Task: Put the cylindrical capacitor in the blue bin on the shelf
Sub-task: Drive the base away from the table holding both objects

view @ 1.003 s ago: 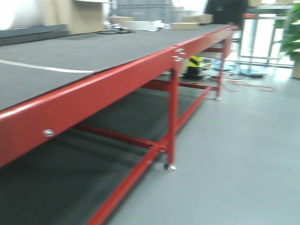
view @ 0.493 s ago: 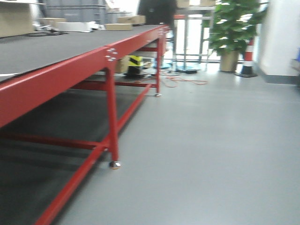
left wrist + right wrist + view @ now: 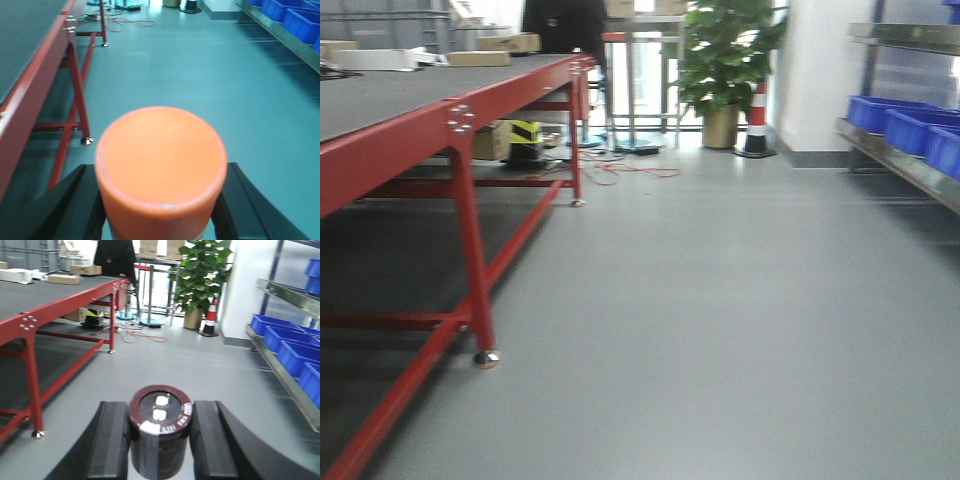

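View's swung right since a second ago: the red table (image 3: 420,130) slides left, and the shelf (image 3: 900,165) with blue bins (image 3: 885,112) shows up. Left gripper (image 3: 160,215) clamps an orange cylinder (image 3: 160,160). Right gripper (image 3: 160,445) pinches the cylindrical capacitor (image 3: 160,422), well apart from the shelf.

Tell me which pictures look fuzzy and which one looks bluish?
Front view: smeared throughout, with window glare behind the plant. Left wrist view: teal tint everywhere, and the close orange cylinder looks soft-edged. Right wrist view: cylindrical capacitor fairly sharp, background soft.
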